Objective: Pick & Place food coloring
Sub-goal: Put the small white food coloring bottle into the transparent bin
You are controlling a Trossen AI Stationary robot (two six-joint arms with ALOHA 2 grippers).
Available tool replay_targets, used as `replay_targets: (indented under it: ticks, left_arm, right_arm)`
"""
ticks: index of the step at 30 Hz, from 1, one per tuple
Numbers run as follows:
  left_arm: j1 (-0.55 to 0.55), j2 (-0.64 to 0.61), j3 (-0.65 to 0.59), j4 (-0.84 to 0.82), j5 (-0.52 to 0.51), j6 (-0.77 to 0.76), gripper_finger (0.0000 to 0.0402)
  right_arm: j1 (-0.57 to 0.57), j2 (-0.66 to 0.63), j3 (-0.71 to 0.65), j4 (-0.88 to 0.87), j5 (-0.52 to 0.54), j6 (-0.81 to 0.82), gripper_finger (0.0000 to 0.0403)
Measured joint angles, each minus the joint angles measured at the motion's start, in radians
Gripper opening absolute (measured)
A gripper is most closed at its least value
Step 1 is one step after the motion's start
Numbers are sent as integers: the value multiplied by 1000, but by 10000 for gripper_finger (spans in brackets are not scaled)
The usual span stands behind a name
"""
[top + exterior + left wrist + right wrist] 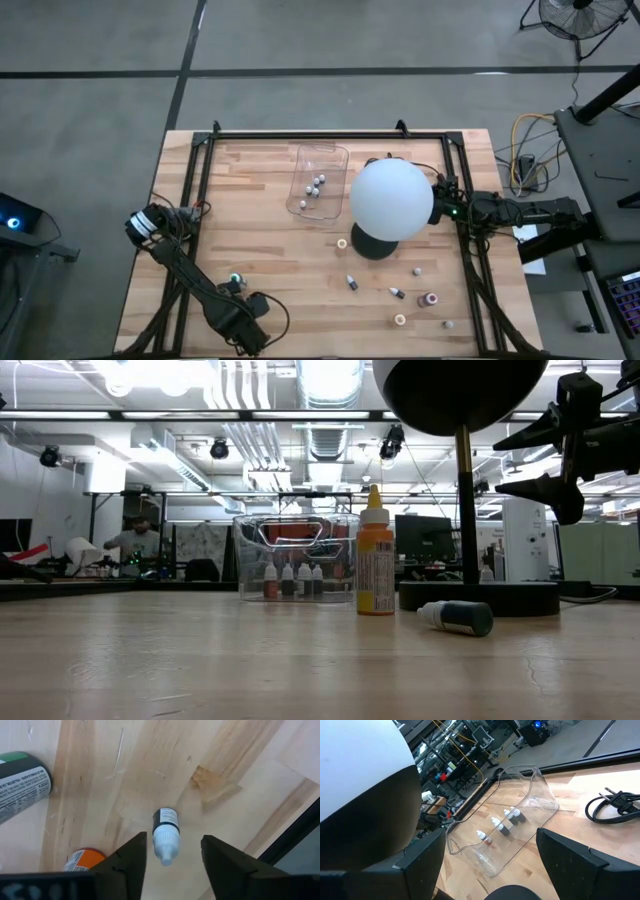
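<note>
Left gripper [172, 857] at near left table corner, fingers part-open, straddling standing white-capped dark bottle [165, 834], not clamped. Right gripper [490, 862] at right, behind white globe [391, 198], fingers wide, empty. Five vials [501, 826] in clear tray [330, 152] far centre. Loose bottles [398, 292] scattered near right; orange bottle [375, 563] upright.

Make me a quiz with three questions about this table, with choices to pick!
1. Where is the clear tray? A) beside the white ball B) on the floor C) on top of the ball
2. What colour is the ball? A) red B) white C) green
3. The little bottle between the fingers of the left gripper is: A) standing B) inside the tray C) lying down

Answers:
1 A, the tray sits next to the ball on the table.
2 B, it looks plain white from above.
3 A, it stands upright on the table.
</note>
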Motion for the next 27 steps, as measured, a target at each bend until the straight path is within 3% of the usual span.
replay_targets:
  ticks: [12, 21, 27]
  left_arm:
    - [0, 0, 0, 11, 4, 6, 28]
    - [14, 0, 1, 34, 3, 47, 37]
    - [63, -22, 53, 45, -68, 133, 29]
  right_arm:
    - [0, 0, 0, 0, 0, 0, 302]
    - [0, 0, 0, 0, 0, 0, 302]
    - [0, 0, 0, 0, 0, 0, 302]
